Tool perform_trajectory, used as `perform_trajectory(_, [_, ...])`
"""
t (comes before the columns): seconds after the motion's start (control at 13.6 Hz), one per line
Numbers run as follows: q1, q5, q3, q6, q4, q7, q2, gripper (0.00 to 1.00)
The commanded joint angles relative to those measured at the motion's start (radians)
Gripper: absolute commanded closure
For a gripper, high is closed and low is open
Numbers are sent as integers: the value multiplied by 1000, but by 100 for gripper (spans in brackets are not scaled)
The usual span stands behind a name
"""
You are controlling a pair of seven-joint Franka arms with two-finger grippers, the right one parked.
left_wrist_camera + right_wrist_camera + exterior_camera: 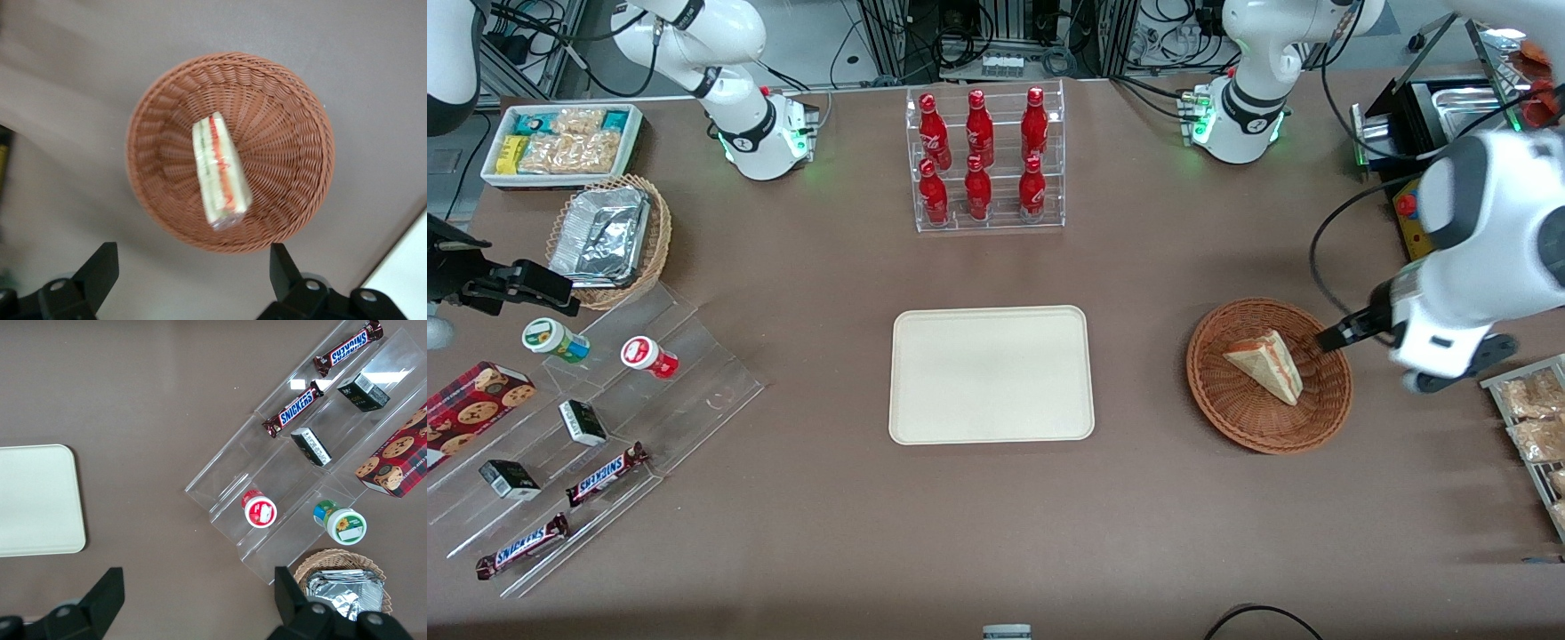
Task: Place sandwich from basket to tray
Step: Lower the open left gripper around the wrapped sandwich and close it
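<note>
The sandwich (1267, 363) is a pale bread wedge with orange-red filling, lying in the round reddish-brown wicker basket (1213, 396) toward the working arm's end of the table. In the left wrist view the sandwich (220, 172) rests near the middle of the basket (287, 133). My gripper (1336, 338) hovers at the basket's rim on the side away from the tray. It is open (192, 273), and only bare table shows between its black fingers (100, 270). The cream-beige tray (991, 373) lies flat at the table's middle and holds nothing.
A clear rack of red bottles (987, 160) stands farther from the front camera than the tray. A wire rack of snack packets (1534, 418) sits close beside the working arm. A stepped acrylic stand (694, 391) with candy bars, a foil-container basket (609, 236) and a white snack bin (560, 142) are at the parked arm's end.
</note>
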Motion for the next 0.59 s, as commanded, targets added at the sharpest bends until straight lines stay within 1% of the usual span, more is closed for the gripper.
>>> perform_trajectory(0.0, [-34,21,2,143,-164,-126,-46,0])
perform_trajectory(0.29, [-34,21,3,366,-370,-204,-80,0])
perform_trajectory(0.51, [-34,21,3,478,-452,-220,-88,0])
